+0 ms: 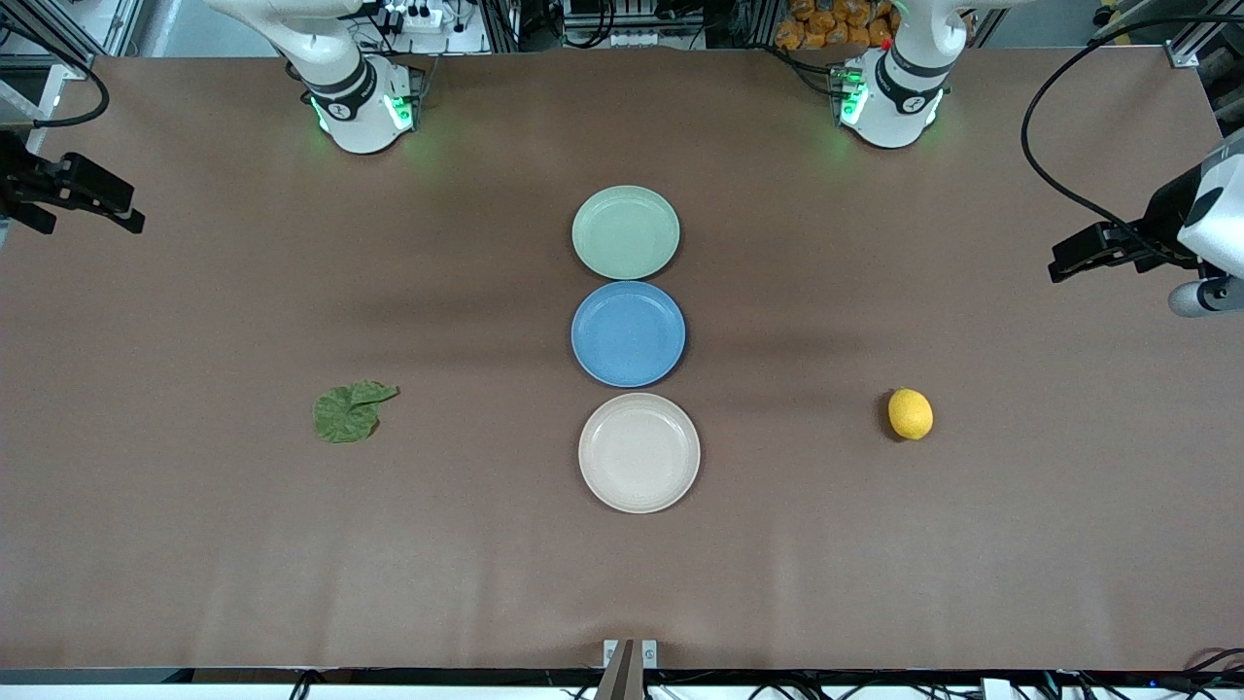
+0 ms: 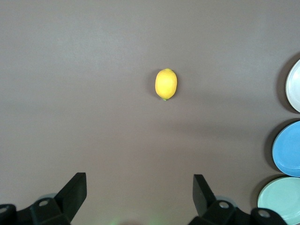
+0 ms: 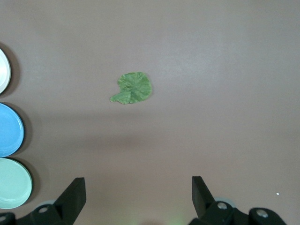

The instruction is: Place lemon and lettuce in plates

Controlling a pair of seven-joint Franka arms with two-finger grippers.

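The lemon (image 1: 910, 413) lies on the brown table toward the left arm's end; it also shows in the left wrist view (image 2: 166, 84). The lettuce (image 1: 348, 412) lies flat toward the right arm's end, also in the right wrist view (image 3: 133, 88). The mint green plate (image 1: 625, 231) and the beige-cream plate (image 1: 639, 452) are mid-table, both empty. My left gripper (image 1: 1074, 261) is open and empty, up over the table's edge at its own end (image 2: 139, 180). My right gripper (image 1: 92, 199) is open and empty over the edge at its own end (image 3: 138, 183).
A blue plate (image 1: 628, 332) lies between the two other plates, the three in a row touching edge to edge. The mint plate is farthest from the front camera, the beige-cream one nearest. A black cable (image 1: 1045, 146) hangs by the left arm.
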